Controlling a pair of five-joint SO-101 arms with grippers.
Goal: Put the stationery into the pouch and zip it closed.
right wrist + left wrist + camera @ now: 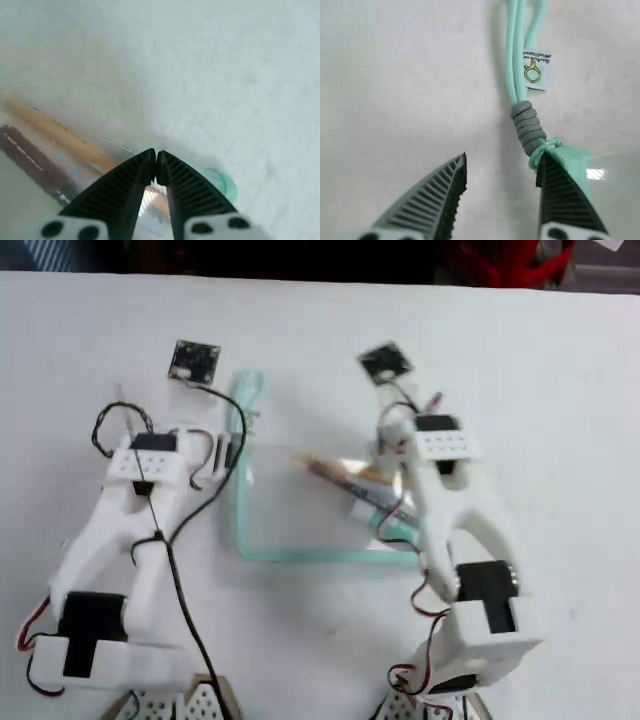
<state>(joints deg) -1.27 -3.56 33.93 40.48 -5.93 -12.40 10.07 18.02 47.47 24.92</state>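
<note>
Left hand [502, 160] spread astride the pouch [300, 554] corner beside its cord [515, 50]. Right hand [156, 152] pressed together at the opposite end; pouch lies between.

White worktop [560, 390] fills the scene, evenly lit, with soft shadows. Dark strip [300, 255] runs past the far edge. Red object [515, 260] at far right, bluish striped patch [40, 252] at far left.
</note>
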